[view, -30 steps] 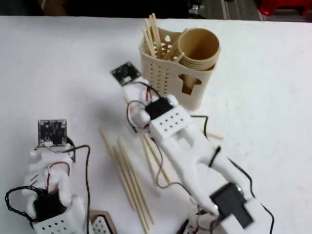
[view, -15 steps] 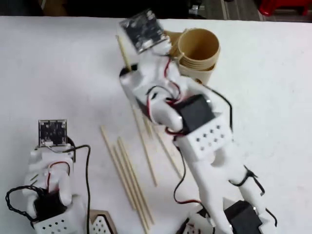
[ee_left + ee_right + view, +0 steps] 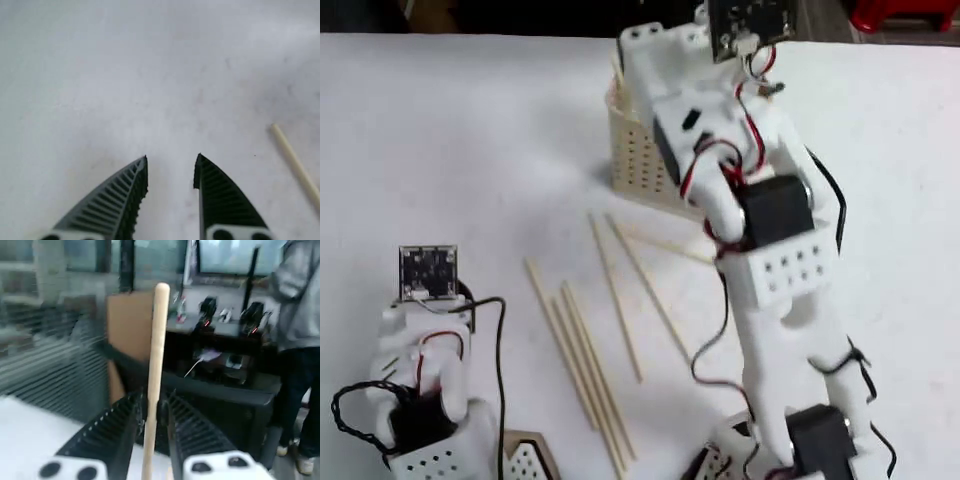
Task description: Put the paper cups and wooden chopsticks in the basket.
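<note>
My right gripper (image 3: 153, 407) is shut on one wooden chopstick (image 3: 155, 350) that stands upright between its fingers. In the high view the right arm (image 3: 760, 200) is raised over the cream slotted basket (image 3: 637, 160) at the back of the table and hides its top and contents. Several more chopsticks (image 3: 582, 365) lie loose on the white table in front of the basket, two of them (image 3: 645, 285) angled toward it. My left gripper (image 3: 171, 172) is open just above the bare table, with one chopstick end (image 3: 297, 167) lying beside it. The left arm (image 3: 420, 370) sits at the near left.
The white table (image 3: 470, 130) has free room to the left of the basket and to the right of the right arm. A dark room with furniture lies beyond the far edge.
The right arm has risen from the table beside the loose chopsticks and swung up over the basket with a chopstick in its gripper. The left arm has not moved.
</note>
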### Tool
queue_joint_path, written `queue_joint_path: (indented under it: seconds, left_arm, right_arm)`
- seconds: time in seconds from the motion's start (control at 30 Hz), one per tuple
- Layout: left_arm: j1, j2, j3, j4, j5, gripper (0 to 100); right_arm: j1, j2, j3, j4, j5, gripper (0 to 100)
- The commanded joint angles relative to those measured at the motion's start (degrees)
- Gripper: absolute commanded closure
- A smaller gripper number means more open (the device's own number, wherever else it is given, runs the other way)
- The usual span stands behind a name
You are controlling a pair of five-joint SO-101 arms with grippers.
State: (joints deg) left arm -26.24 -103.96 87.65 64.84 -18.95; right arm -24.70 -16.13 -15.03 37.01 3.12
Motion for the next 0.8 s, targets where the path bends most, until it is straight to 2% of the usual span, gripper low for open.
queue_joint_path:
  seconds: [0.0,0.3,0.57,0.77]
  left_arm:
    - [-0.6,-0.6,-0.1,-0.4,-0.4,83]
    - [-0.6,-0.6,-0.1,-0.4,-0.4,83]
    - [-0.6,-0.6,-0.1,-0.4,-0.4,83]
    - [-0.6,-0.6,-0.1,-0.4,-0.4,83]
  right_arm:
    - [3.7,5.1,-2.1,-9.0,0.6,98.1]
    - [5.9,15.3,-2.1,-10.3,0.6,98.1]
    - [7.3,18.9,-2.1,-10.7,0.6,97.4]
    - [6.8,16.0,-2.5,-4.1,0.6,88.6]
